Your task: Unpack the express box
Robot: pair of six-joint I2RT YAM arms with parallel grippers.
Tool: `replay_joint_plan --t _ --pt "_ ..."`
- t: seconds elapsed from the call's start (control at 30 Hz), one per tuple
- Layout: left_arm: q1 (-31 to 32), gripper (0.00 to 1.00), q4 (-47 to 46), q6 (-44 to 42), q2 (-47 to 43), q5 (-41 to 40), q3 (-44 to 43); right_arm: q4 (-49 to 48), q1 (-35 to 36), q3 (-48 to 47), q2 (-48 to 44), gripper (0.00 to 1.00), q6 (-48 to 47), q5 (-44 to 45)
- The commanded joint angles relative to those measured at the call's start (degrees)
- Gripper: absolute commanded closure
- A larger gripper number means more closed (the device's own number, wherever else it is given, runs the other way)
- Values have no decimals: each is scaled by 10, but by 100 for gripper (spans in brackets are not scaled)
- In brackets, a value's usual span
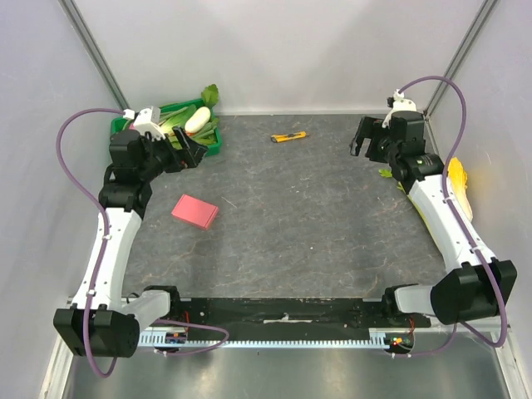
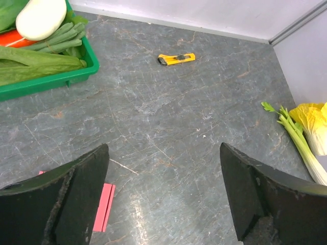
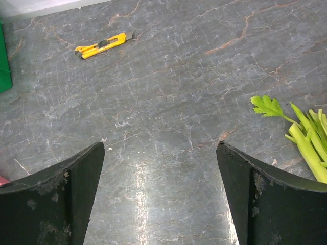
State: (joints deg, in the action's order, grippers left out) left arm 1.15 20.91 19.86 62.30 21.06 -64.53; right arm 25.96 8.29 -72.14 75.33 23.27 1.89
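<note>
Two grippers hang above the table (image 1: pixel 316 224), and neither one holds anything. The left gripper (image 2: pixel 163 148) has its jaws wide apart, and so does the right gripper (image 3: pixel 161 145). The pink box (image 1: pixel 195 211) lies flat on the left half of the table, between the far left corner and the near edge, and nothing touches it. It looks closed, so I think the unpacking has not started. The left gripper is up by the green crate (image 2: pixel 51 80) in the far left corner, and only a thin pink strip of the box shows beside its left finger. A yellow knife (image 1: pixel 288 137) lies near the middle of the far edge, well apart from the box. Some celery (image 3: pixel 306 143) lies along the right edge, near the right gripper. Things could go wrong from here. The box is thin and flat, so wide jaws coming down on it could just push it and make it slide on the smooth table. The left arm is very close to the crate and could bump it. The knife is thin too and could slip or spin when it is picked up.
</note>
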Motion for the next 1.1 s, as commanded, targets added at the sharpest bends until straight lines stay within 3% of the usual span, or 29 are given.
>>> replay_joint_plan --t 0.0,0.2,0.33,0.63,0.8,1.07 --pt "0 2 -52 22 -11 16 11 0 -1 -13 10 2 6 -11" --pt "0 0 -115 34 -14 97 27 -6 -1 -22 40 2 11 -33" --pt "0 0 -115 45 -2 80 20 -35 7 -39 81 2 27 -74" --pt "4 0 -129 57 54 157 -3 -128 97 -140 245 15 42 -45" --pt "51 2 -157 48 150 144 -37 -145 113 -180 293 19 49 15" --pt "155 14 -172 31 426 99 -257 -146 108 -84 218 20 22 56"
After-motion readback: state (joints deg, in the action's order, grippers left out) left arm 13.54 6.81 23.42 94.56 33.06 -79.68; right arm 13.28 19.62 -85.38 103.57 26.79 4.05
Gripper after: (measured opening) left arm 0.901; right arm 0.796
